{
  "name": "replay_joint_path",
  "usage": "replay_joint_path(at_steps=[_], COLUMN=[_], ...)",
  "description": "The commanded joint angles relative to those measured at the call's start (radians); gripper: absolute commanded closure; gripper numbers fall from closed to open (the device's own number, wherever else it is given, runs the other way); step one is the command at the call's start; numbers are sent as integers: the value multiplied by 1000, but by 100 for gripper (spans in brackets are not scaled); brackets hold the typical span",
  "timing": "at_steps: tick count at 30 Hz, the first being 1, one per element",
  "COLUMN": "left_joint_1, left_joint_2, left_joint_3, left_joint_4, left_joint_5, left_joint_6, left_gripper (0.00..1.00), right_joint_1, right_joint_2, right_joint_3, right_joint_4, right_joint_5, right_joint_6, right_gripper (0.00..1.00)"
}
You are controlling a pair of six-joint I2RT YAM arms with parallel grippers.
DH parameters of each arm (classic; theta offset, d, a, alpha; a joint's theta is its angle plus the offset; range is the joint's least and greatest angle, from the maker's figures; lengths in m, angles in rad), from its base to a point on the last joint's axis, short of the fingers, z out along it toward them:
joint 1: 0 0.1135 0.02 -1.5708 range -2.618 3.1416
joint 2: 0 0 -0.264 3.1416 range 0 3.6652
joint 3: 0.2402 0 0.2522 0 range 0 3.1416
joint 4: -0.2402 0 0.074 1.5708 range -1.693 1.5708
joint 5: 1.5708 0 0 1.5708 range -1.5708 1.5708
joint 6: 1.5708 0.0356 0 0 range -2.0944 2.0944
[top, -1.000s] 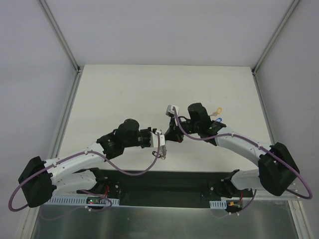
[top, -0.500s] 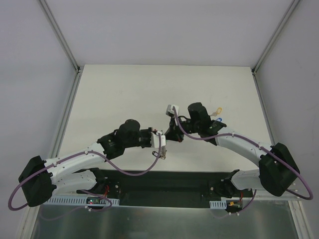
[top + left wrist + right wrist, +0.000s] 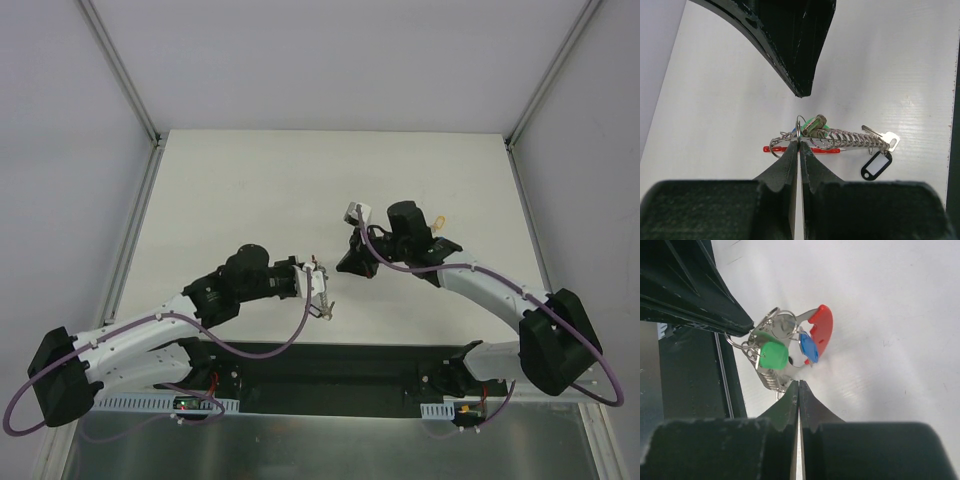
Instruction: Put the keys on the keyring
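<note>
Keyring (image 3: 850,137) pinched in left jaws over white bench (image 3: 250,190); right jaws clenched empty (black tag (image 3: 876,166), 4 o'clock, left-wrist view).

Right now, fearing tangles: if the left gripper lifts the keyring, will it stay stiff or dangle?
Probably floppy: the keyring is a spring-like coil, pinched near one end by the left gripper. Its green key and black tag attach loosely, so likely swing.

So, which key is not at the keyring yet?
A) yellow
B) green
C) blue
A: the yellow key lies apart on the table, while the green key and the blue key sit at the keyring.
</note>
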Motion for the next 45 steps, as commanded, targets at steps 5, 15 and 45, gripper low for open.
replay_joint_path(at_steps=[5, 15, 45], left_joint_1=[-5, -7, -7], left_joint_2=[-57, -52, -37], left_joint_3=[-39, -45, -25], left_joint_4=[98, 136, 155], left_joint_5=[-17, 50, 102], left_joint_6=[-54, -90, -126], left_gripper=[100, 100, 100], right_joint_1=[-14, -13, 12], right_joint_2=[6, -23, -43], right_joint_3=[18, -45, -55], right_joint_4=[1, 192, 234], right_joint_5=[-32, -169, -252], right_joint_6=[-21, 25, 8], right_gripper=[96, 66, 80])
